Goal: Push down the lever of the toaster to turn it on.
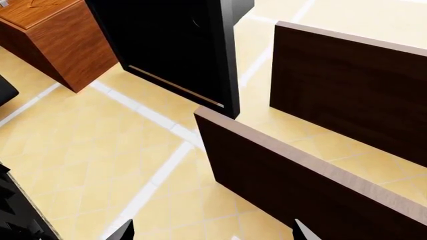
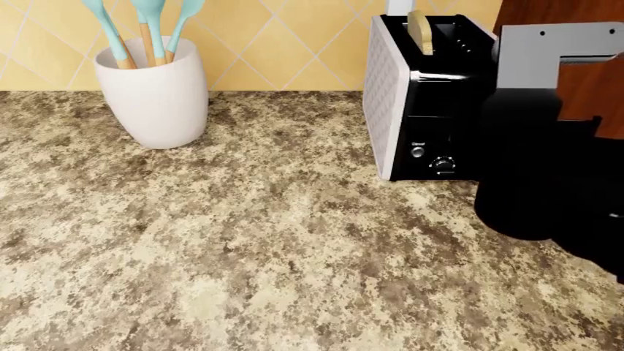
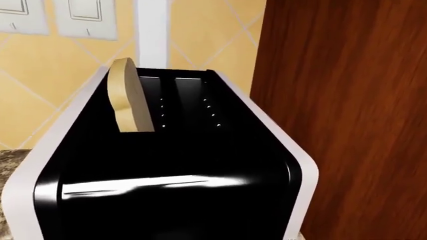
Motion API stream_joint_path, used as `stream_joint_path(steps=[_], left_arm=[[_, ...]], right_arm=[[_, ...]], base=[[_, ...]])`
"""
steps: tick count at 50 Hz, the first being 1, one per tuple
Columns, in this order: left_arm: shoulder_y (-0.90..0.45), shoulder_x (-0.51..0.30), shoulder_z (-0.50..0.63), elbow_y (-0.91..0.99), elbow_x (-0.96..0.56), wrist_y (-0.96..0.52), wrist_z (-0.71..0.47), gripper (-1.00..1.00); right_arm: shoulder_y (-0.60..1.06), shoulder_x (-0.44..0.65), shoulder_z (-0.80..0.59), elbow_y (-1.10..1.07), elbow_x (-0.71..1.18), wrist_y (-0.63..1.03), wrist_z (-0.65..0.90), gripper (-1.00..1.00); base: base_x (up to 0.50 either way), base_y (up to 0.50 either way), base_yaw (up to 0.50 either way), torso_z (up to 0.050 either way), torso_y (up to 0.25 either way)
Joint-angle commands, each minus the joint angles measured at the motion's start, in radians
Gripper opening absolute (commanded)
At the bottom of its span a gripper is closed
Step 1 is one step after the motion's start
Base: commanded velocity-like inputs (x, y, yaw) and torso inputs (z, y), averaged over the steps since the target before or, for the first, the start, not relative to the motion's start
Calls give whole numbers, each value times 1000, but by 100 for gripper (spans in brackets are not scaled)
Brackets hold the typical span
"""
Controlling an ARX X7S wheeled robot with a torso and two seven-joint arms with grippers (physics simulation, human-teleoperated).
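The toaster (image 2: 429, 110) stands at the back right of the counter, with a glossy black face, a white dimpled side and a small round dial (image 2: 443, 164). A bread slice (image 2: 419, 33) sticks up from one slot. My right arm (image 2: 536, 175) is a black bulk covering the right part of the toaster's face, and the lever is hidden behind it. The right wrist view looks down over the toaster (image 3: 167, 170) and the bread slice (image 3: 130, 102); no fingers show there. My left gripper (image 1: 212, 232) hangs open over the floor, out of the head view.
A white utensil jar (image 2: 156, 91) with turquoise spatulas stands at the back left of the granite counter (image 2: 244, 256). A brown wooden cabinet (image 3: 347, 100) rises right beside the toaster. Under the left gripper are tiled floor (image 1: 100, 150) and dark wood panels (image 1: 300, 180).
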State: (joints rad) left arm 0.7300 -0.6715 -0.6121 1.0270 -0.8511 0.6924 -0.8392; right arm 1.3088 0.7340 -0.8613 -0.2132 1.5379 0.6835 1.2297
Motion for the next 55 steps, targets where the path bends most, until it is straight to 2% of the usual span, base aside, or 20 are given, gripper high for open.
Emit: stream_joint_path(steps=[1,15,55], left_arm=[[-3,-1,2,0,1,-2,0,100],[-5,-1,4,-1,2,-5,2,100],[17,-20,-4,9,15,12,-22,100]], right_arm=[[-12,0,-12,10,-19,1,-1,-100],[-46,22,-15,8,-47,-17,24,-100],[-147,3,-62,57,-98,-46,-25,-100]], base=[[0,0,0,0,0],[0,0,0,0,0],[0,0,0,0,0]])
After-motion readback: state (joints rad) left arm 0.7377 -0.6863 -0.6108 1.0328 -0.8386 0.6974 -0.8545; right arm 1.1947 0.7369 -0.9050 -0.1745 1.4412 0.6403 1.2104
